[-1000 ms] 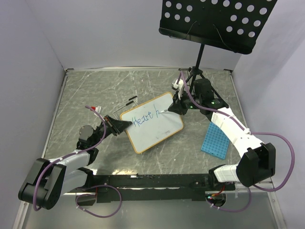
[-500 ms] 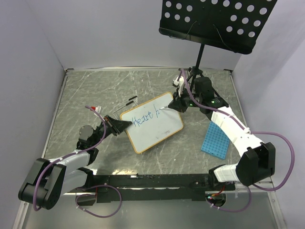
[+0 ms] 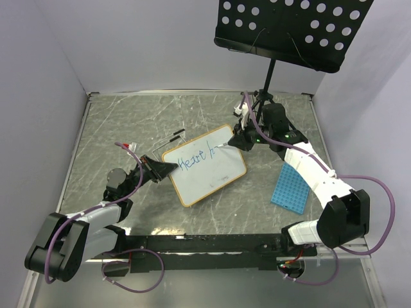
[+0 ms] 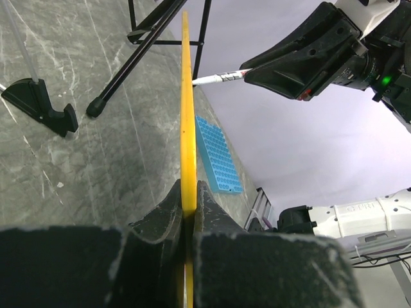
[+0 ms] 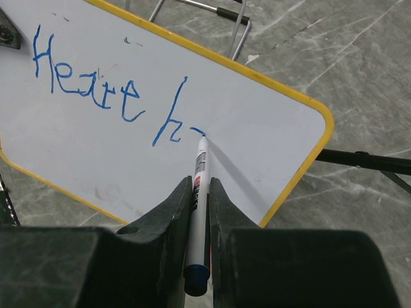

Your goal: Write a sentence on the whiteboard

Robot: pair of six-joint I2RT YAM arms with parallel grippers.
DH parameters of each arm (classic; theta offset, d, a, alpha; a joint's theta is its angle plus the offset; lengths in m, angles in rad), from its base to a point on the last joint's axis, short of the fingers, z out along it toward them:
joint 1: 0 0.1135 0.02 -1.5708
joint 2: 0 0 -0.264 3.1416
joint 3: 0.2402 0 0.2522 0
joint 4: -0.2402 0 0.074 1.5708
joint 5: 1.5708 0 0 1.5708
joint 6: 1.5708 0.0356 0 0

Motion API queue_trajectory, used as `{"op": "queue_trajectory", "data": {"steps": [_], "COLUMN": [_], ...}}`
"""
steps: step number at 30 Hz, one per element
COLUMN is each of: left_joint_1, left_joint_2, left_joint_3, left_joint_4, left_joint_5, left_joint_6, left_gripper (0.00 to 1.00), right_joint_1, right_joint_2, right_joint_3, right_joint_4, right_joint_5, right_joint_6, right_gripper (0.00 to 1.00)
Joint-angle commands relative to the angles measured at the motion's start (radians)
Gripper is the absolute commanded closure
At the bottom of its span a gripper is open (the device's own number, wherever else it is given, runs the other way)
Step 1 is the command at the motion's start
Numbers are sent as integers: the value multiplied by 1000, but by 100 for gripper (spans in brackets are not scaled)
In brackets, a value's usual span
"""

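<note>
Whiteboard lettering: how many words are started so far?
2. The first word sits at the left end of the whiteboard; the second word, only an "h" with a short dash, is at the marker tip. None looks hidden.

From the left wrist, the whiteboard (image 4: 186,96) shows only as a thin yellow frame edge, and its writing face is hidden. The left gripper (image 4: 187,190) clamping it is a blurred black mass, cut off at the bottom. That frame edge covers the tip of the marker (image 4: 219,78) and one side of the blue grid tray (image 4: 218,153). From above, the sentence (image 3: 194,158) is small but readable, and the perforated music-stand panel (image 3: 289,29) runs off the top. In the right wrist view, the body of the right gripper (image 5: 200,185) hides the board's near edge and part of the marker's barrel. The board's left end is cut off there.
</note>
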Motion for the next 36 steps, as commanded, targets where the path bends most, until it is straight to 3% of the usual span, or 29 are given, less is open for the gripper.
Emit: {"op": "queue_trajectory", "data": {"steps": [1, 36], "left_joint_1": [0, 0], "left_joint_2": [-18, -10], "left_joint_3": [45, 42], "left_joint_4": [163, 173], "left_joint_5": [4, 14], "left_joint_6": [-37, -39], "left_gripper": [99, 99], "right_joint_1": [-7, 4], "right_joint_2": [-13, 36], "right_joint_3": [28, 83], "right_joint_4": [-21, 6], "right_joint_5": [-24, -66], "right_joint_6": [-33, 24], "right_gripper": [100, 100]}}
